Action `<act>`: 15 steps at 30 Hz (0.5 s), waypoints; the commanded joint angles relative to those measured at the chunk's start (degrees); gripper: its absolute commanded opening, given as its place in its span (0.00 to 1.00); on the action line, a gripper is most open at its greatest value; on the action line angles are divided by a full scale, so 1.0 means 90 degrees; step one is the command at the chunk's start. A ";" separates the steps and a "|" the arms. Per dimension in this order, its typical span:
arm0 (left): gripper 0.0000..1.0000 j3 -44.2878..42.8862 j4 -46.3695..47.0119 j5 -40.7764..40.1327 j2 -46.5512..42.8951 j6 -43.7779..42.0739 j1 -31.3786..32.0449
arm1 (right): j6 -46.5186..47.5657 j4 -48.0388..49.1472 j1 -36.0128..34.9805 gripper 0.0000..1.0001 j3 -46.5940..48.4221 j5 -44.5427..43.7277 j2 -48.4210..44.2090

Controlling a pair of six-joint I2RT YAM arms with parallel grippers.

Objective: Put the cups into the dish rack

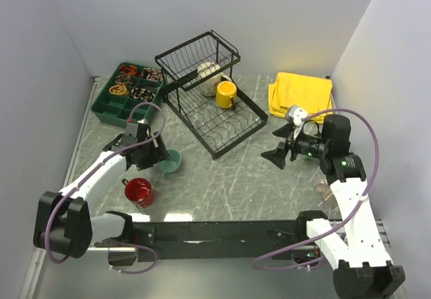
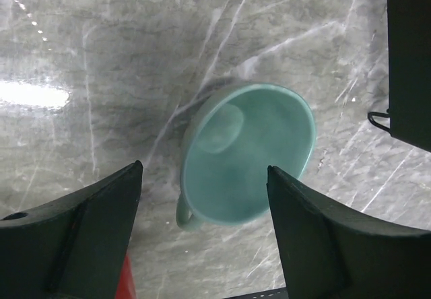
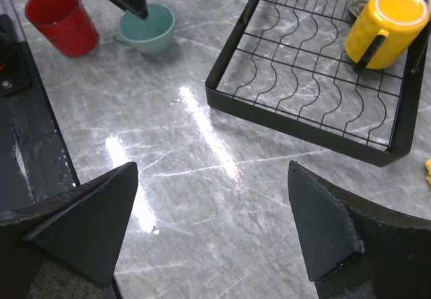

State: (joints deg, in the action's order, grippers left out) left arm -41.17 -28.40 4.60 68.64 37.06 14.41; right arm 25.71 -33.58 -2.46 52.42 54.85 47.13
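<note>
Item 1, my left gripper: jaws apart and holding nothing. It hangs over the small teal mug, one finger over its opening and the other outside it. From the wrist view I cannot tell whether either finger touches the rim.

Item 2, my right gripper: jaws spread wide and holding nothing. It is above bare table, near the front rim of the dish rack.

Item 3, dish rack: it stands at the middle back of the table. The yellow mug is on the flat slotted tray. A pale mug, possibly the cream one, is beside it on the tray, beneath the raised basket.

Item 4, mugs on the table: the teal mug stands upright, left of the rack. The red mug is near it, closer to my bases. A pale pink mug is partly hidden beside my right arm.

Item 5, other: a green compartment tray sits at the back left, and a yellow cloth at the back right.
</note>
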 commanded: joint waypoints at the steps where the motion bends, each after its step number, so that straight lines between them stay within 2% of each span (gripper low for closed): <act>1: 0.81 -0.0367 -0.0290 -0.0489 -0.0331 -0.0095 -0.0029 | -0.0356 0.0888 0.0517 0.98 -0.0550 0.0848 -0.0344; 6: 0.88 -0.0649 -0.0896 -0.0833 -0.1783 0.0657 -0.0029 | -0.0426 0.1183 0.0800 1.00 -0.1000 0.1279 -0.0491; 9: 0.99 -0.0738 -0.1413 -0.0902 -0.2448 0.1300 -0.0029 | -0.0318 0.1095 0.0830 1.00 -0.1010 0.1211 -0.0374; 10: 0.97 -0.0700 -0.1695 -0.0950 -0.2586 0.1563 -0.0029 | -0.0270 0.1046 0.0849 1.00 -0.1020 0.1191 -0.0364; 11: 0.96 -0.0641 -0.1920 -0.1144 -0.2800 0.2310 -0.0029 | -0.0240 0.1007 0.0849 1.00 -0.1011 0.1152 -0.0325; 15: 0.96 -0.0485 -0.3092 -0.1292 -0.2793 0.3771 -0.0029 | -0.0201 0.0909 0.0869 1.00 -0.1020 0.1044 -0.0403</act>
State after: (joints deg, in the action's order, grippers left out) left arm -46.41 -42.68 -3.90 42.15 54.94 14.41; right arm 23.24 -26.55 4.82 43.35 63.68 44.14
